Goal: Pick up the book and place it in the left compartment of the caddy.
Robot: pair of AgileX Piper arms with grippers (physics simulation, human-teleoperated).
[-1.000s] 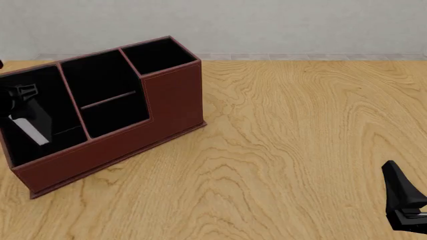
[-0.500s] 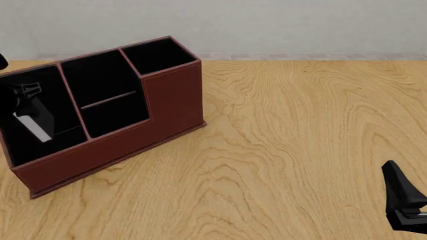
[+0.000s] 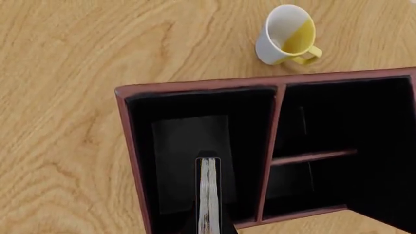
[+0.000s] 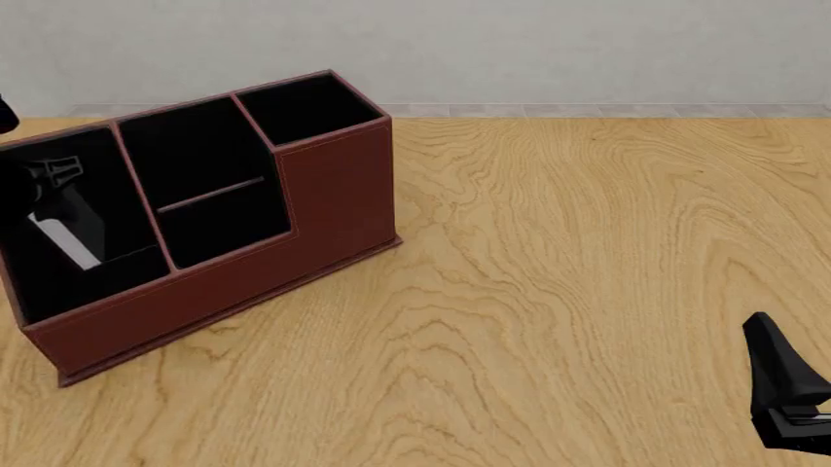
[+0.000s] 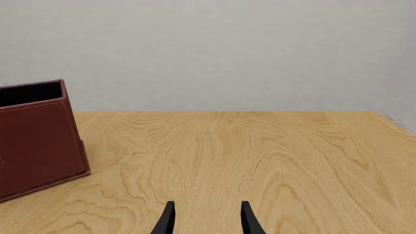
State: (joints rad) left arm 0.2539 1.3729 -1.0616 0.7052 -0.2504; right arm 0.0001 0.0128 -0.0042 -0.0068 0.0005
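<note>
The reddish-brown caddy (image 4: 341, 185) stands at the left of the table. My left gripper (image 4: 54, 180) is shut on the small black book (image 4: 65, 241), whose white page edge shows, and holds it upright inside the left compartment (image 4: 97, 165). In the left wrist view the book's page edge (image 3: 208, 195) hangs within that wide compartment (image 3: 188, 141) of the caddy (image 3: 195, 87); whether it touches the floor is unclear. My right gripper (image 4: 785, 384) is open and empty at the front right, with both fingers apart in its wrist view (image 5: 206, 219).
A white mug with a yellow inside (image 3: 287, 35) lies on the table just beyond the caddy's far wall; the front view does not show it. The shelved middle section (image 4: 208, 195) and small square section (image 4: 306, 107) adjoin the left one. The caddy's end (image 5: 36, 141) shows in the right wrist view.
My left gripper and the book have shifted slightly up and to the right in the front view, staying inside the left compartment. The right arm has not moved.
</note>
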